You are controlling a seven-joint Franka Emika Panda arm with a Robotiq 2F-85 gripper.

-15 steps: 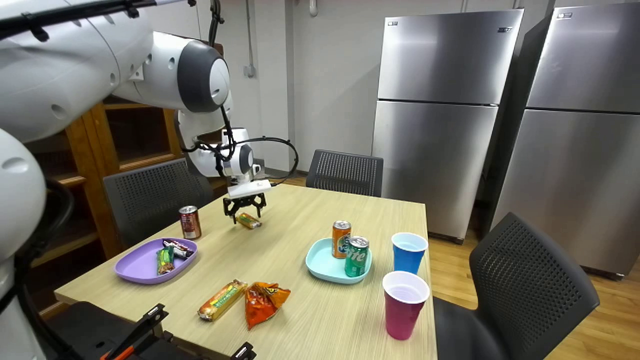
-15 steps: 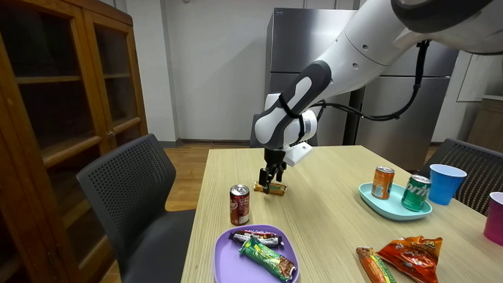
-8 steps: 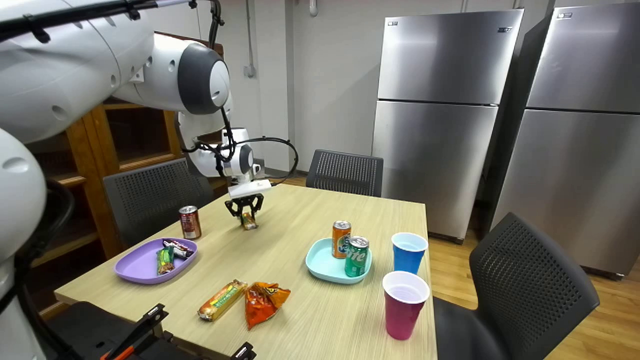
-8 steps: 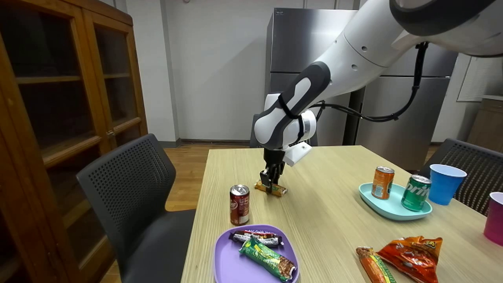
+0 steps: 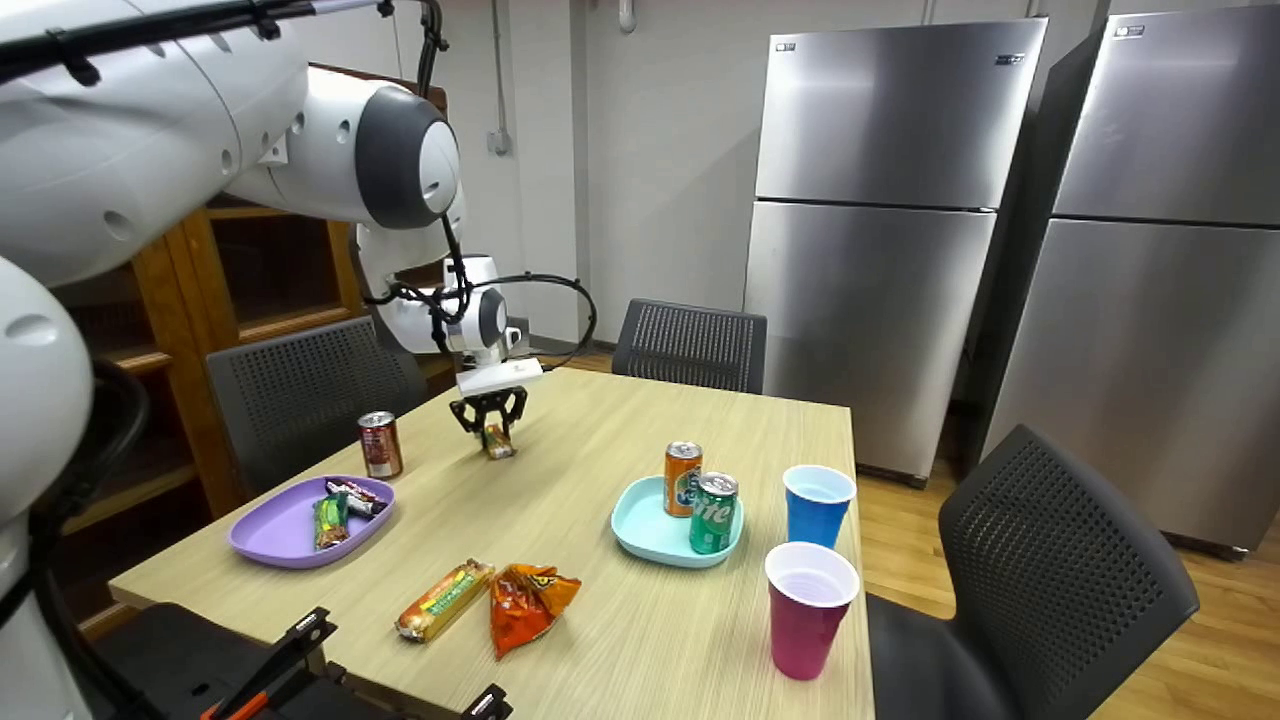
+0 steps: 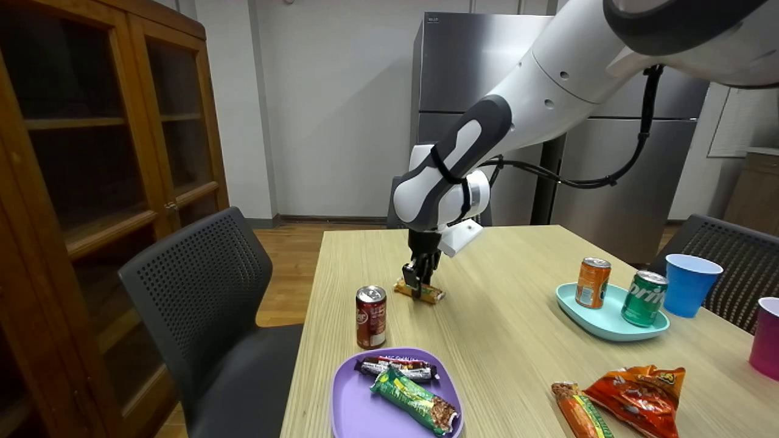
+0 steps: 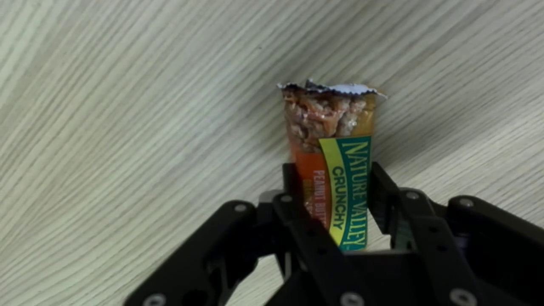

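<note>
1. Tool (image 7: pixel 333 187): clamped on a slim, green-yellow-and-orange foil-wrapped snack bar (image 7: pixel 335 161), touching both long sides, roughly mid-length.
2. Location: the snack bar lies directly beneath the wrist, apparently resting on the pale wood-grain counter (image 6: pixel 487 328).
3. Handling, as judged: contents likely brittle, wrapper likely slick. Keep pressure moderate and the grip square across the narrow width; confirm firm contact before any lift, and raise it level so neither end drags.
4. Near the tool: an upright dark-red metal can (image 6: pixel 371 317).
5. Past the can: a shallow purple plastic tray (image 6: pixel 356 407) bearing a green-wrapped bar (image 6: pixel 414 398) and a dark-wrapped bar (image 6: pixel 398 369).
6. Well apart: an orange-red foil snack bag (image 5: pixel 530 605) beside a gold-and-orange-wrapped bar (image 5: pixel 445 600); a shallow turquoise plastic tray (image 5: pixel 640 520) carrying an orange can (image 5: pixel 682 480) and a green can (image 5: pixel 713 515), both upright.
7. Farthest: two tall stainless-steel refrigerators (image 5: pixel 870 330) behind the counter.
</note>
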